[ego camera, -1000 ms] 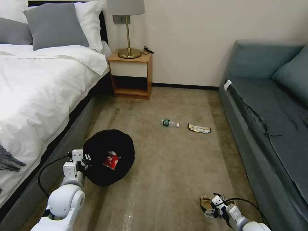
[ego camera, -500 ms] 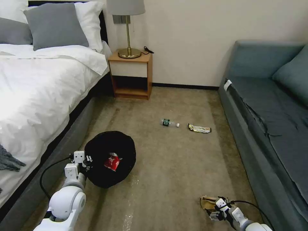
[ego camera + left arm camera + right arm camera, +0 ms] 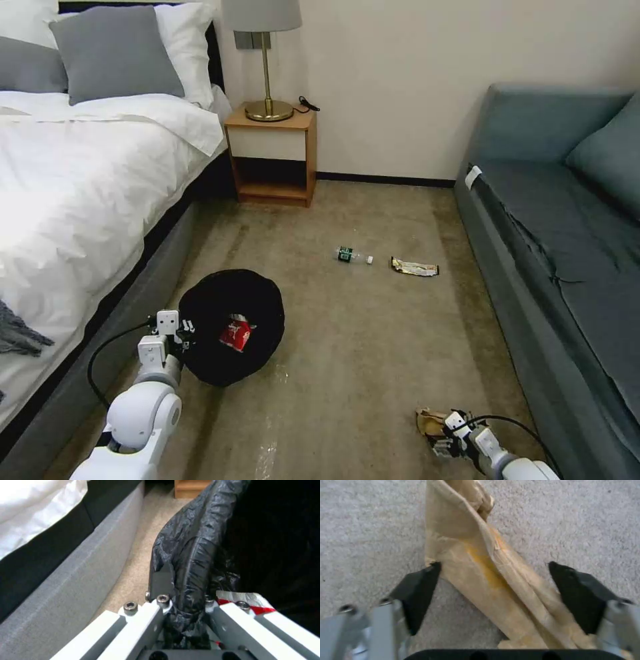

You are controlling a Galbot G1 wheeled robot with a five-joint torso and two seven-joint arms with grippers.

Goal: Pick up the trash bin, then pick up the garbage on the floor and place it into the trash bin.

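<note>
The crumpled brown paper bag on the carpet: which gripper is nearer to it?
Right. The right gripper straddles the brown paper bag, fingers open on either side. The left gripper is far away, clamped on the trash bin rim.

The trash bin (image 3: 230, 327) hangs from the left gripper beside the bed (image 3: 80, 200), at the robot's left, with a snack packet (image 3: 235, 333) in it. The bottle (image 3: 352, 255) and wrapper (image 3: 414, 267) lie side by side farther ahead, between nightstand (image 3: 272, 157) and sofa (image 3: 567, 233). The paper bag (image 3: 430, 421) lies near the robot, by the sofa.
</note>
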